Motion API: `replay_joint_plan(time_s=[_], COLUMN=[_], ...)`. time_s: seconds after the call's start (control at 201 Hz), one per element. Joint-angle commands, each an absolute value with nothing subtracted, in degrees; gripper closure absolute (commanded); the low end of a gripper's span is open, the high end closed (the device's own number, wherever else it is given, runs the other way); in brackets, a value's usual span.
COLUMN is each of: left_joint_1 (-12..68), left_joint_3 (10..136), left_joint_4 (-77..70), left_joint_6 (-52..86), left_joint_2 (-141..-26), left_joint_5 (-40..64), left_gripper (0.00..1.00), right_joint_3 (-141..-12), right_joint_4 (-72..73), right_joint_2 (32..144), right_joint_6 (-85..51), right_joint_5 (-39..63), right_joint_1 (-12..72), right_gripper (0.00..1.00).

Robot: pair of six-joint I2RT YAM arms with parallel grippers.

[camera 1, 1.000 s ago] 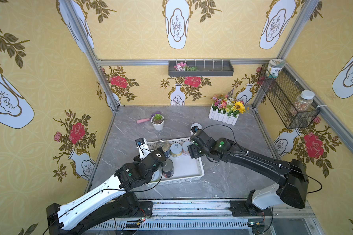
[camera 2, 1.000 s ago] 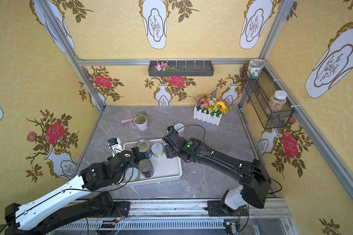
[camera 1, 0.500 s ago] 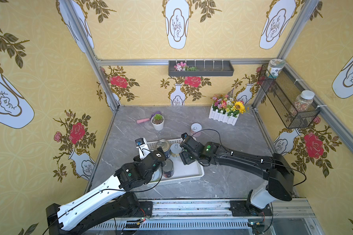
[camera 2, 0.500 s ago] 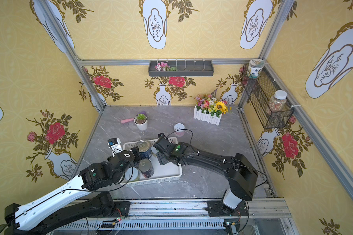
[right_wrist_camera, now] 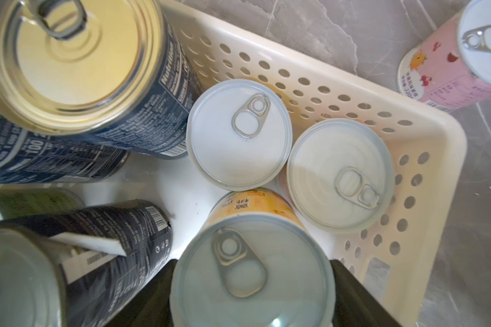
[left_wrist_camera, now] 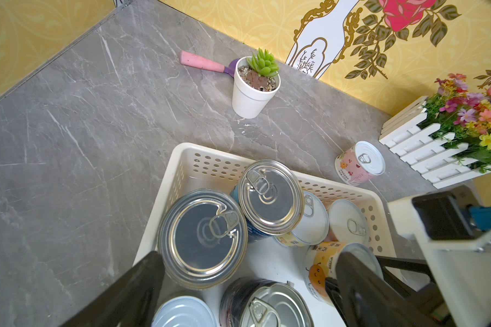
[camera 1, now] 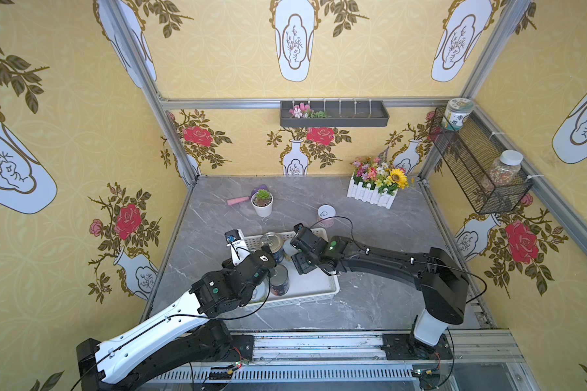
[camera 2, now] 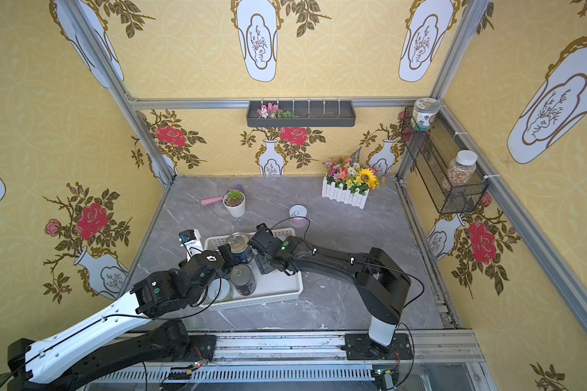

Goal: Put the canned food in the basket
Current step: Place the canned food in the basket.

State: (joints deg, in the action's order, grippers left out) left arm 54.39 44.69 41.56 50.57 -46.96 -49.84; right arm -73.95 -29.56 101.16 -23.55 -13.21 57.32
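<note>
The white perforated basket (camera 1: 319,294) (camera 2: 285,294) sits at the front of the table and holds several cans, among them a blue-labelled one (camera 1: 271,242) and a red-black one (camera 1: 279,282). My right gripper (camera 1: 294,252) (right_wrist_camera: 250,283) is shut on a yellow-labelled white-lidded can (right_wrist_camera: 253,271), holding it upright over the basket beside two small cans (right_wrist_camera: 238,133). My left gripper (left_wrist_camera: 247,297) (camera 1: 266,267) hangs open above the cans at the basket's near left, with nothing in it. A pink-labelled can (camera 1: 326,215) (left_wrist_camera: 359,162) stands on the table just behind the basket.
A potted succulent (camera 1: 262,202) and a pink-handled scoop (camera 1: 239,200) are at the back left, a flower box with a white fence (camera 1: 375,189) at the back right. A black wire basket (camera 1: 471,169) with jars hangs on the right wall, a dark grey tray (camera 1: 334,113) on the back wall.
My right arm has swung left and nearer with the yellow can, from the basket's far right corner to over its middle. The left arm has not moved.
</note>
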Motion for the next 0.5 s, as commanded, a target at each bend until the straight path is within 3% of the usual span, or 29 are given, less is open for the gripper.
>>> replay_joint_plan(time_s=[0.0,0.493], left_joint_1=[54.36,54.39], left_joint_3=[44.82,44.83], left_joint_4=[40.61,40.56], left_joint_6=[49.92,49.92], left_joint_2=[-46.98,-47.02], left_joint_5=[-49.83,-49.75], left_gripper=[0.00,0.00], right_joint_3=[-75.57,-77.19], right_joint_4=[-25.93,-24.26], right_joint_2=[102.80,107.23], right_joint_6=[-23.00,-23.65], right_joint_5=[-12.53,-7.13], right_joint_1=[57.20,54.84], right_gripper=[0.30,0.28])
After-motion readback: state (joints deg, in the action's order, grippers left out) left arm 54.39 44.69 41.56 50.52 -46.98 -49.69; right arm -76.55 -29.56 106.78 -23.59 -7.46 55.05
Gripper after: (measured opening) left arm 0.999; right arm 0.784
